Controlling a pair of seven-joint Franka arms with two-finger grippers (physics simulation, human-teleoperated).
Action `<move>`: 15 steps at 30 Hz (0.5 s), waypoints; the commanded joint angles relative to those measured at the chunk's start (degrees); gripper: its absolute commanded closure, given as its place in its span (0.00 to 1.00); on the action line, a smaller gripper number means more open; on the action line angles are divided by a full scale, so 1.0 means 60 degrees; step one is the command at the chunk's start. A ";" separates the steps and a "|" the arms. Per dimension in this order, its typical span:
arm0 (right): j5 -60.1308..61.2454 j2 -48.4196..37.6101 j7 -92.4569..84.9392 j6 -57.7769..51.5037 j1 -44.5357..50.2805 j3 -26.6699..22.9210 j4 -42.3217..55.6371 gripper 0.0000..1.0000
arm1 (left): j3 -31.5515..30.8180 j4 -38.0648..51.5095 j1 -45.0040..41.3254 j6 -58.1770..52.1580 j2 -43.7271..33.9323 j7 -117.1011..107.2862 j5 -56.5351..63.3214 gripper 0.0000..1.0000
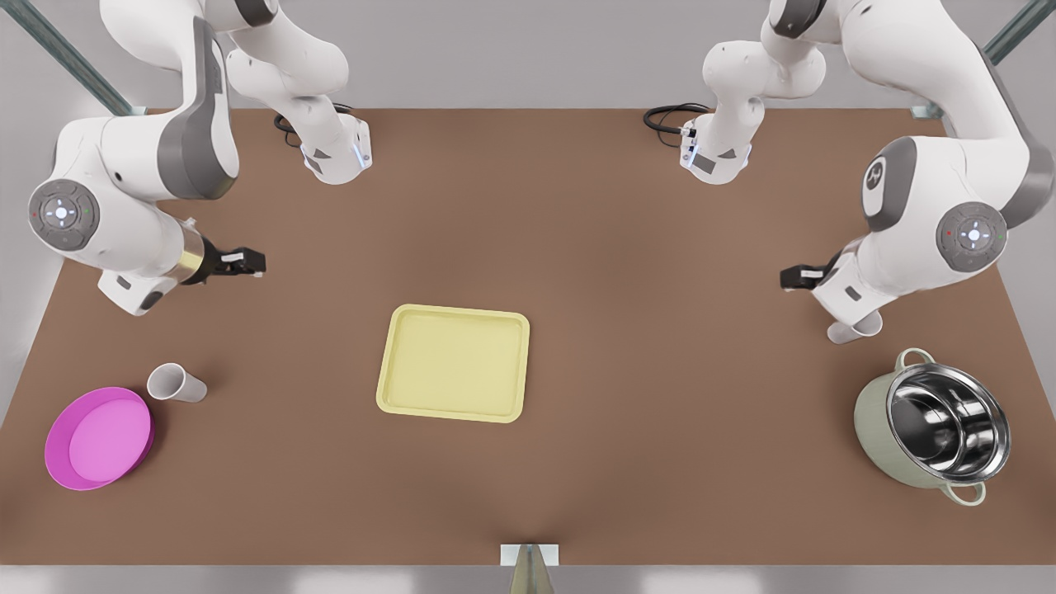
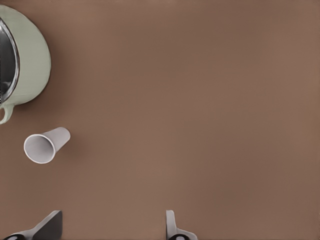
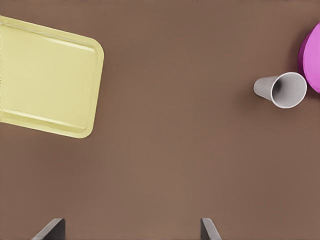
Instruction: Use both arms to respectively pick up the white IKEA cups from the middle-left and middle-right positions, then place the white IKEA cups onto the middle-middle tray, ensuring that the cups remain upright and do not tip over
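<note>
The pale-yellow tray [image 1: 454,363] lies at the table's middle and holds nothing; its corner [image 3: 47,75] appears in the right wrist view. One white cup [image 1: 176,383] stands beside the pink dish on the front view's left, also seen as the cup [image 3: 281,89]. My right gripper [image 1: 247,262] hovers open behind that cup, apart from it, its fingertips [image 3: 52,230] wide. The other white cup [image 1: 854,330] stands on the front view's right, partly hidden under the arm, and is seen whole as the cup [image 2: 45,145]. My left gripper [image 1: 794,277] is open above bare table, fingertips [image 2: 172,227] spread.
A round magenta dish [image 1: 99,437] sits at the front view's near left, touching distance from the cup, its edge [image 3: 311,57] in the right wrist view. A pale-green steel-lined pot [image 1: 932,425] with handles stands near right, also seen as the pot [image 2: 27,55]. Both arm bases stand at the far edge.
</note>
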 commanded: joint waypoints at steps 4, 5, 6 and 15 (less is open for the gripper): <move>0.0060 0.0110 -0.0911 0.1167 -0.0240 -0.0043 -0.0054 0.00 | 0.0041 -0.0737 0.0816 0.1410 0.0065 -0.1140 -0.0108 0.00; 0.0074 0.0241 -0.1261 0.1313 -0.0591 -0.0043 -0.0097 0.00 | 0.0406 -0.1469 0.1300 0.2611 0.0080 -0.0100 -0.0137 0.00; 0.0045 0.0548 -0.1847 0.1401 -0.0884 -0.0043 -0.0097 0.00 | 0.0861 -0.2113 0.1345 0.3665 0.0138 0.0721 -0.0152 0.00; 0.1422 0.4489 -0.5012 0.3877 -0.3565 -0.0043 0.1397 0.00 | 0.0993 -0.4839 0.2648 0.8062 0.1486 0.0868 -0.0181 0.00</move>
